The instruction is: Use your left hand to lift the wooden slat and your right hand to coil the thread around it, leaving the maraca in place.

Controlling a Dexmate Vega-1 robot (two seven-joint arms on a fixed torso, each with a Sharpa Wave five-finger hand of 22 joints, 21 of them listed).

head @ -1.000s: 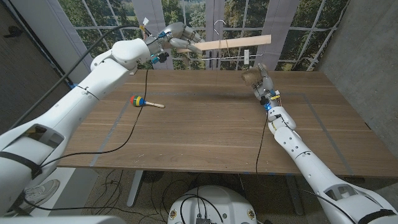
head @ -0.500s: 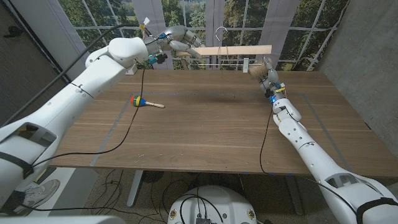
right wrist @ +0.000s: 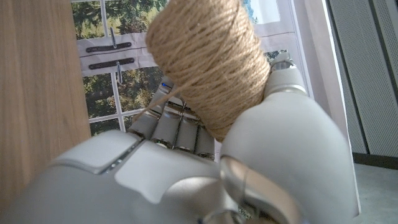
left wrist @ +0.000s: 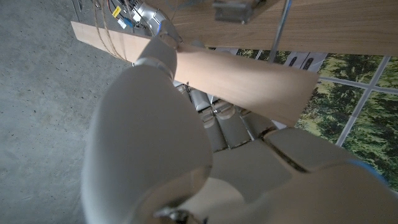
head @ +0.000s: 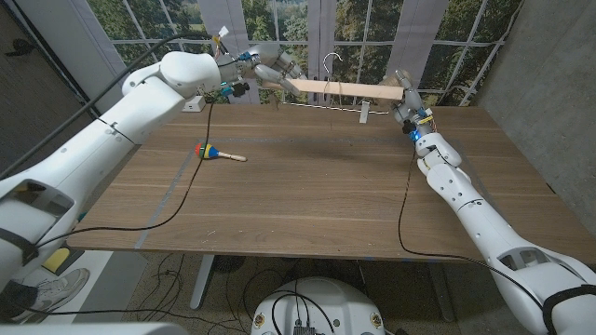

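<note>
Gripping the stiff, light-looking wooden slat (head: 343, 88) by its left end, the left hand (head: 270, 67) is holding it above the table's far edge while the right hand (head: 402, 93) is clasping the soft, slack thread (right wrist: 208, 56) spool by its sides, maraca (head: 216, 152) lying apart.

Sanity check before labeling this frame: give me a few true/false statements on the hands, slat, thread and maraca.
1. The left hand holds the wooden slat off the table. True.
2. The right hand is empty. False: it grips a spool of thread.
3. The maraca lies on the table. True.
4. No thread is on the slat yet. False: the left wrist view shows strands across it.
</note>
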